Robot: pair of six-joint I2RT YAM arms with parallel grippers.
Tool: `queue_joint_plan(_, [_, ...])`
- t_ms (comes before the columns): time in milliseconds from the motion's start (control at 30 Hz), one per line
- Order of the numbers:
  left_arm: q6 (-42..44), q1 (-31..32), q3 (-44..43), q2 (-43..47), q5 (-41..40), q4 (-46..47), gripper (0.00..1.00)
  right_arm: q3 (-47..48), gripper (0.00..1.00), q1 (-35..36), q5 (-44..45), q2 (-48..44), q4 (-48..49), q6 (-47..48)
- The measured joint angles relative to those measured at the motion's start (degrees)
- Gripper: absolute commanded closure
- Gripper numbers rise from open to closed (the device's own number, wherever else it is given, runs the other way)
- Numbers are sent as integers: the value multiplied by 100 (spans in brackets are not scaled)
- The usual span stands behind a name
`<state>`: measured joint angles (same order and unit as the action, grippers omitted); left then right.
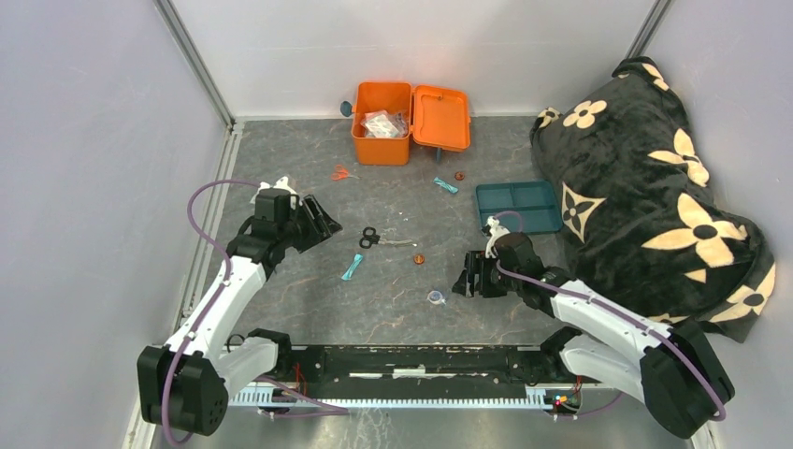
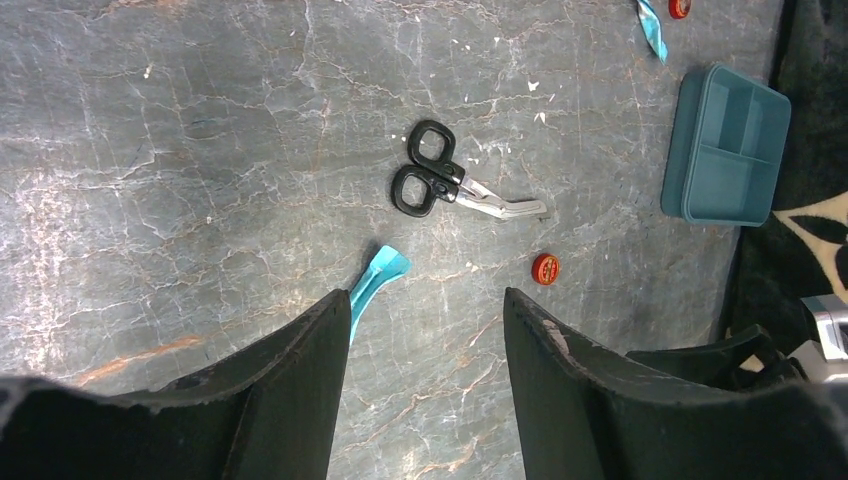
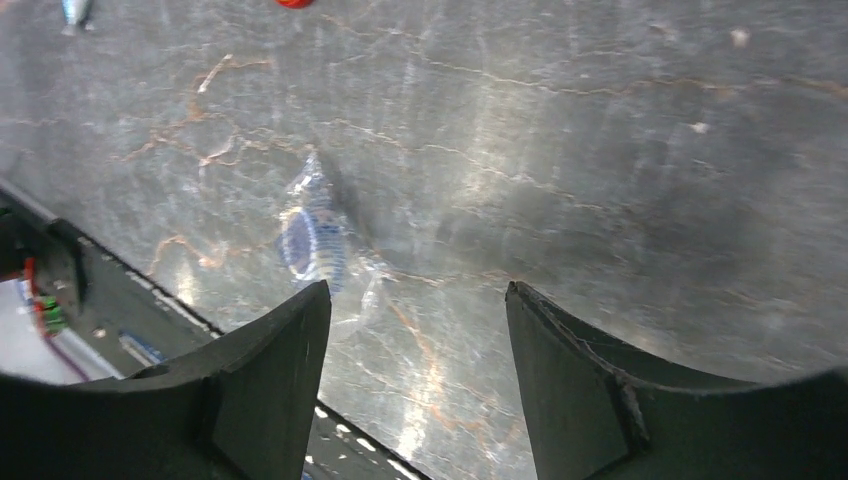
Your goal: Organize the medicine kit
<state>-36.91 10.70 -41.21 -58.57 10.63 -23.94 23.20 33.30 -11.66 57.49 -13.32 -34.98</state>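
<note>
**Orange medicine kit [image 1: 410, 122] waits open for loading**

Lid [image 1: 440, 119] thrown back, it sits at twelve o'clock. Left claw [image 1: 318, 220], at nine o'clock, hangs spread and empty, facing the scissors [image 1: 372, 239]; right claw [image 1: 468, 279], at five o'clock, gapes empty just beside a clear packet [image 1: 436, 297], likely its next pick.

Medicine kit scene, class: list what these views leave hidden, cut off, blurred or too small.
Top external: contents of the medicine kit, too small to identify.
Right wrist: clear packet, blurred; print unreadable.
Left wrist: teal strip, near end hidden behind the left gripper.
</note>
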Motion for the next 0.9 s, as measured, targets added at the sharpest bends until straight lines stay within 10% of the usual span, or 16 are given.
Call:
queue_joint_plan(467, [0, 4, -4, 87, 11, 9, 37, -214, 30, 109, -881, 584, 1169, -522])
queue_joint_plan(900, [0, 4, -4, 85, 13, 7, 38, -278, 55, 122, -1062, 874, 1353, -516])
